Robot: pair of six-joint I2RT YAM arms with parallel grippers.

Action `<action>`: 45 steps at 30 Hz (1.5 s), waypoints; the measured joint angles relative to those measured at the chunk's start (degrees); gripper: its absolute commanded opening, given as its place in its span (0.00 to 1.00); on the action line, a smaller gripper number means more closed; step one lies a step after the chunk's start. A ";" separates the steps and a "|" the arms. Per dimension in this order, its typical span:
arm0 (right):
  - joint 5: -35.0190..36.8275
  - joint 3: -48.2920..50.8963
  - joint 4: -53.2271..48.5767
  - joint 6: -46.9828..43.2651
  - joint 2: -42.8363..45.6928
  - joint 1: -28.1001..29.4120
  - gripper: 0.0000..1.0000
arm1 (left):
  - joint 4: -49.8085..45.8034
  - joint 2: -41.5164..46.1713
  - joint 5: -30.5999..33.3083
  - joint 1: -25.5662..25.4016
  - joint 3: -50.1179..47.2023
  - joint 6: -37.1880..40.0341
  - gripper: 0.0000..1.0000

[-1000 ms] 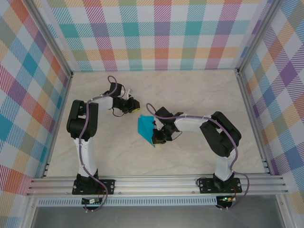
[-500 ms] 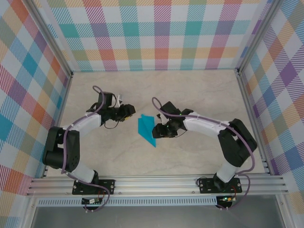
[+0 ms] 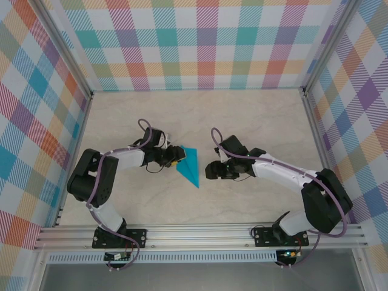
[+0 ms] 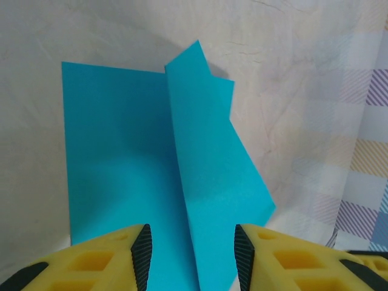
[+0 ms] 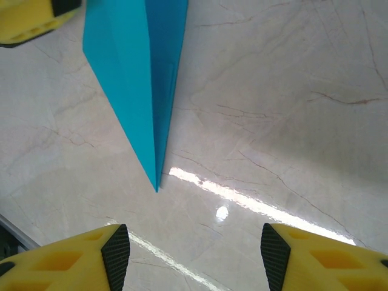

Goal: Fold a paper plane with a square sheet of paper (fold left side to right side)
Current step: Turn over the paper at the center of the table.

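The paper plane (image 3: 189, 165) lay about the middle of the counter (image 3: 254, 121), a little toward its left edge. It was a slim teal-blue dart with its sharp point aimed at the near edge and its broad end toward the far edge. From the left wrist (image 4: 151, 182) it did not lie quite flat: a crease ran along its length, and one long flap stood up from it, with a corner poking up at the broad end. From the right wrist (image 5: 136, 79) it showed as two narrow panels tapering to the point on the pale marbled top.

The left fingers (image 3: 174, 159) sat at the plane's left edge. Up close they (image 4: 103, 260) stood apart with the creased paper between them, open rather than pinching. The right fingers (image 3: 211, 170) hung just to the right of the plane and clear of it, spread wide (image 5: 79, 260) over bare counter.

A second before, the right fingers had been down on the plane's near end and the left fingers off to the left. The right had since moved clear and the left had come in, while the plane stayed in much the same spot.
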State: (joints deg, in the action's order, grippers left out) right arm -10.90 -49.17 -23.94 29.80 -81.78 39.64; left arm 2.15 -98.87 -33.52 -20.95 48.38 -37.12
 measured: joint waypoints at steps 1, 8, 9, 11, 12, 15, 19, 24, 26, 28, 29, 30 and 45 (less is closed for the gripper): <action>-0.02 0.11 0.22 -0.02 0.68 0.00 0.62 | 0.09 -0.92 -0.02 -0.04 0.46 -0.02 0.42; 0.00 1.22 1.25 -0.02 2.56 0.00 0.62 | 1.33 -6.36 -0.94 -0.72 4.61 -0.59 0.36; 0.00 1.49 1.25 -0.02 2.56 0.00 0.62 | 1.31 -6.73 -1.14 -0.96 5.01 -0.63 0.35; 0.02 2.05 1.20 -0.02 2.56 0.00 0.63 | 1.42 -7.32 -1.38 -1.51 5.79 -0.72 0.30; 0.02 2.25 1.22 -0.02 2.56 0.00 0.64 | 1.44 -7.61 -1.51 -1.77 6.14 -0.79 0.28; -0.04 3.10 1.92 0.39 2.95 -0.02 0.72 | 1.81 -8.22 -1.73 -2.47 7.15 -0.79 0.21; -2.27 6.64 5.35 1.92 6.45 -1.51 0.83 | 2.60 -8.22 -1.97 -2.64 7.34 -0.68 0.14; -10.60 13.03 14.32 5.42 11.21 -7.85 1.00 | 2.49 -6.67 -1.95 -2.67 7.34 -0.22 0.06; -14.45 15.19 18.18 6.82 12.31 -10.45 1.00 | 2.49 -4.59 -1.92 -2.67 7.34 -0.02 0.05; -18.14 16.74 21.64 8.33 12.98 -12.76 1.00 | 2.47 -1.77 -1.92 -2.67 7.39 0.04 0.05; -19.96 17.25 23.17 8.98 13.16 -13.73 1.00 | 2.45 -0.02 -1.92 -2.67 7.48 0.02 0.05; -21.77 17.62 24.76 9.77 13.22 -14.62 1.00 | 2.25 1.33 -1.92 -2.67 7.74 -0.02 0.05; -38.69 11.17 42.69 17.55 12.74 -16.33 1.00 | 4.15 16.39 -2.05 -3.50 17.59 -7.50 0.08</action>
State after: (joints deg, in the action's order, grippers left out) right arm -49.58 -38.00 18.74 47.35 -69.04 23.31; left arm 6.31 -82.48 -35.57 -24.45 65.98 -44.62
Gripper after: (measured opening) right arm 0.997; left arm 0.072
